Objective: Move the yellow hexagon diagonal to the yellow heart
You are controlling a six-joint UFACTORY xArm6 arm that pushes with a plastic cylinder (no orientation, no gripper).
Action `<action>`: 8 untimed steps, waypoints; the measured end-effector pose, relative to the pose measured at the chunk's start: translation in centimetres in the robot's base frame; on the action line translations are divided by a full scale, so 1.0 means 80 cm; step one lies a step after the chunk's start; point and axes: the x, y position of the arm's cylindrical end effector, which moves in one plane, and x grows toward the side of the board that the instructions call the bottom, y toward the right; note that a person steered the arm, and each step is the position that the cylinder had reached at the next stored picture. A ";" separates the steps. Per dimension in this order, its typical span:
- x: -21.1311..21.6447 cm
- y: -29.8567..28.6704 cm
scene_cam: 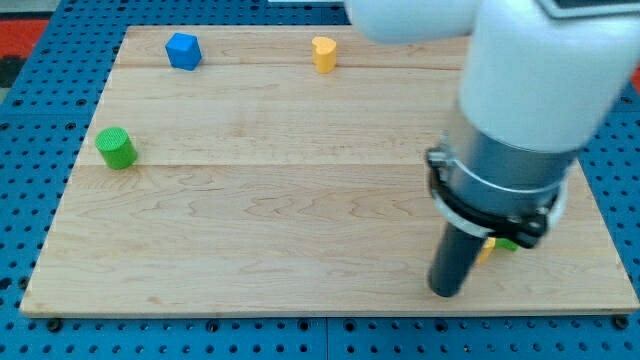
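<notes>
Our rod stands upright over the lower right part of the wooden board (300, 200). My tip (446, 293) rests on the wood near the view's bottom edge. The rod is a bare pusher; it holds nothing and has nothing to open or close.

Just to the view's right of the rod, a sliver of a yellow block (486, 250) shows, with a sliver of a green block (508, 244) touching or just beside it. The arm's collar hides most of both, so we cannot tell either shape, nor whether the yellow sliver is the hexagon. The tip sits just left of and below this pair; whether it is touching them we cannot tell.

The yellow heart (323, 53) stands near the view's top edge, a little right of centre, well apart from the tip. The blue block (183, 50), angular in outline, lies near the top left corner. The green cylinder (116, 148) sits near the left edge, at mid height. All three stand clear of one another.
</notes>
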 end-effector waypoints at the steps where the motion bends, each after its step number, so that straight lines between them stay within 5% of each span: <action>1: -0.017 0.102; 3: -0.084 -0.044; 4: -0.031 -0.021; 5: -0.058 -0.091; 7: -0.223 -0.168; 8: -0.226 -0.153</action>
